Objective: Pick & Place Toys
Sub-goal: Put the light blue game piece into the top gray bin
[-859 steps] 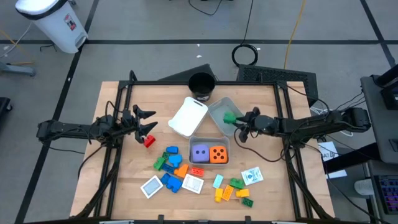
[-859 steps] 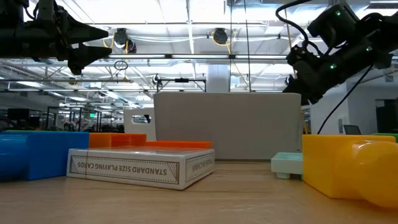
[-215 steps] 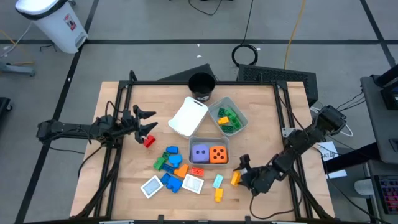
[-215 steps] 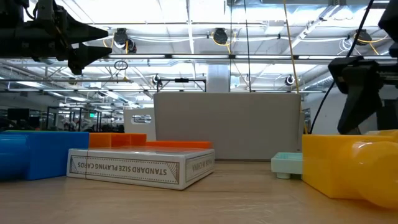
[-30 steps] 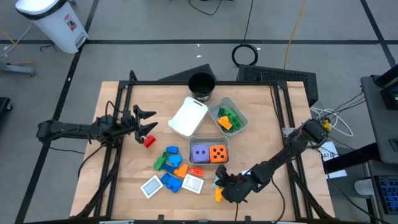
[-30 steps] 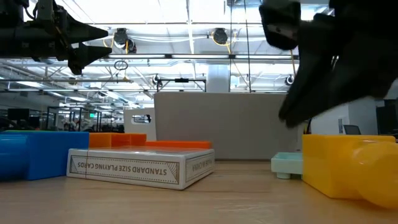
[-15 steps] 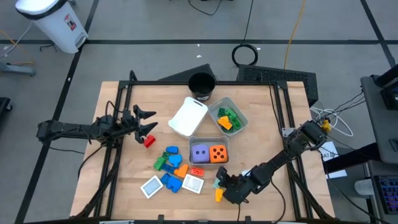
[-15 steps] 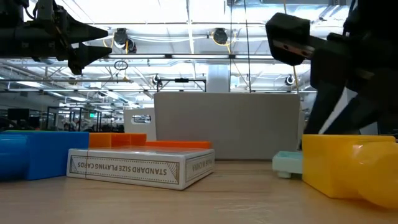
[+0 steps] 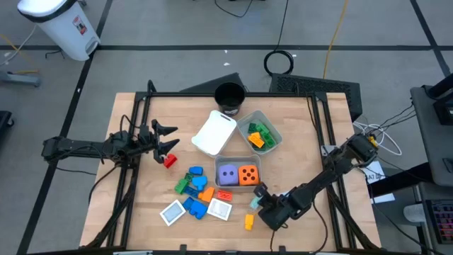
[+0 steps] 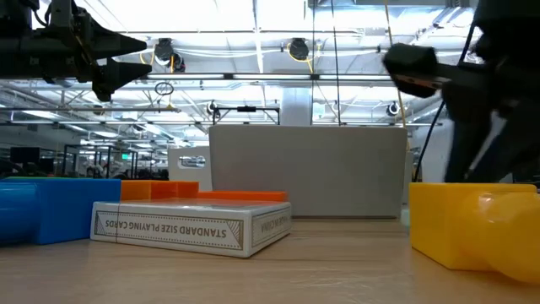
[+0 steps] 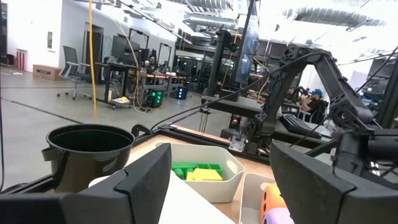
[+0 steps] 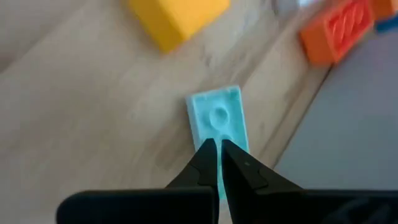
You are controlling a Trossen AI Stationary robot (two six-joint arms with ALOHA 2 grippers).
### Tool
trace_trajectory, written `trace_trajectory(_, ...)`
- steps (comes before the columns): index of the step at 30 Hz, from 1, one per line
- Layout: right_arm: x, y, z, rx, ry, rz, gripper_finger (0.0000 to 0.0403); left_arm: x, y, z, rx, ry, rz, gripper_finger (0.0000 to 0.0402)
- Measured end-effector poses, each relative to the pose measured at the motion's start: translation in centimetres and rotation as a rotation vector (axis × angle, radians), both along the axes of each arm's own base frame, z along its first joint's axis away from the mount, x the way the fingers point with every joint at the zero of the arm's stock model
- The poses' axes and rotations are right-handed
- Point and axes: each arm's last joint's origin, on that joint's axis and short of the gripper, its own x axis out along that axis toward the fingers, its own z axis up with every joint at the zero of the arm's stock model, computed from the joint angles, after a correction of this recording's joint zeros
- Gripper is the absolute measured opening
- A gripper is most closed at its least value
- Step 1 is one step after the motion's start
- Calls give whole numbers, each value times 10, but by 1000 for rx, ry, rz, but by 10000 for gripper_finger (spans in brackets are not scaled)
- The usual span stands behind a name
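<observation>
Right end effector (image 9: 257,196) low near the desk's front edge, fingers shut and empty just above a small flat light-blue plastic block (image 12: 217,122), which is just in front of the grey tray (image 9: 221,185) holding the purple dotted die (image 9: 227,174) and orange dotted die (image 9: 248,175). Yellow block (image 9: 249,222) lies on the desk (image 9: 297,134) just beside it. Left end effector (image 9: 167,138) hangs over the desk's left side, fingers apart, empty, near a small red block (image 9: 170,161). Remaining blocks and white square tiles (image 9: 219,210) clustered at front centre.
</observation>
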Motion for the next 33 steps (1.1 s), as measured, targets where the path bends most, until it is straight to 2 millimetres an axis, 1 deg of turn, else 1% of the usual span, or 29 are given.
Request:
trace_trajectory(4,-14,2,10,60,23,-95,0,0,0,0,0,0,0,278)
trace_trajectory(8,-23,3,21,152,71,-136,0,0,0,0,0,0,0,278)
trace_trajectory(11,-23,4,29,157,8,-134,0,0,0,0,0,0,0,278)
trace_trajectory(14,-20,7,31,118,-68,-108,0,0,0,0,0,0,0,278)
trace_trajectory(16,-18,3,25,113,-84,-80,0,0,0,0,0,0,0,278)
trace_trajectory(19,-20,-9,8,79,-85,-57,0,0,0,0,0,0,0,278)
trace_trajectory(22,-24,-23,-8,51,-71,-70,0,0,0,0,0,0,0,278)
trace_trajectory(25,-27,-33,-19,55,-89,-95,0,0,0,0,0,0,0,278)
trace_trajectory(27,-29,-36,-23,67,-100,-115,0,0,0,0,0,-1,0,278)
trace_trajectory(29,-30,-36,-23,78,-98,-127,0,0,0,0,0,0,0,278)
trace_trajectory(33,-37,-30,-19,150,-50,-108,0,0,0,0,0,0,0,278)
